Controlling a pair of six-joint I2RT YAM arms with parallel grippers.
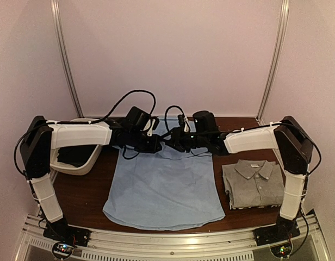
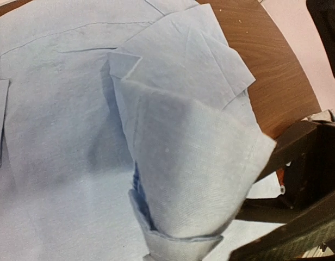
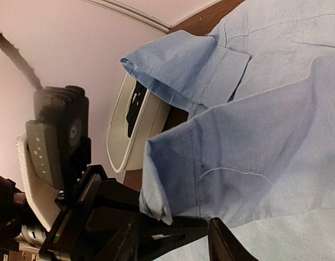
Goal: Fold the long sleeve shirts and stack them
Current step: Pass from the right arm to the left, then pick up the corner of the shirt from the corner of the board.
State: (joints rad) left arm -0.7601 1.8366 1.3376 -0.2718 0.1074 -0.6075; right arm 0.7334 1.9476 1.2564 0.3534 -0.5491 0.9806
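- At table [image 1: 83,198] centre, the blue shirt [image 1: 165,187] lies spread flat, curved hem toward the arm bases and shoulder end toward the far wall
- Far end of the blue shirt: a sleeve [image 2: 194,163] is doubled over onto the body panel. In the left wrist view its end stands up off the panel as a raised fold with a shadow beneath it
- Left gripper [image 1: 156,142]: positioned over the far left part of the blue shirt, jaws closed and pinching the raised sleeve fold
- Right gripper [image 3: 167,239]: positioned over the far edge of the blue shirt, just beside the left gripper with its tips facing it. Jaws stand apart, and a hemmed cloth edge lies between the fingers
- Grey shirt [image 1: 254,185]: folded into a compact rectangle, collar uppermost and toward the far side. It rests on the right of the table, near the blue shirt but not touching it, just beside the right arm's upright link
- Bin [image 1: 83,163]: white, at the far left of the table, partly hidden by the left arm. It holds a dark item whose identity cannot be told
- Table surface: dark wood grain, showing around both shirts
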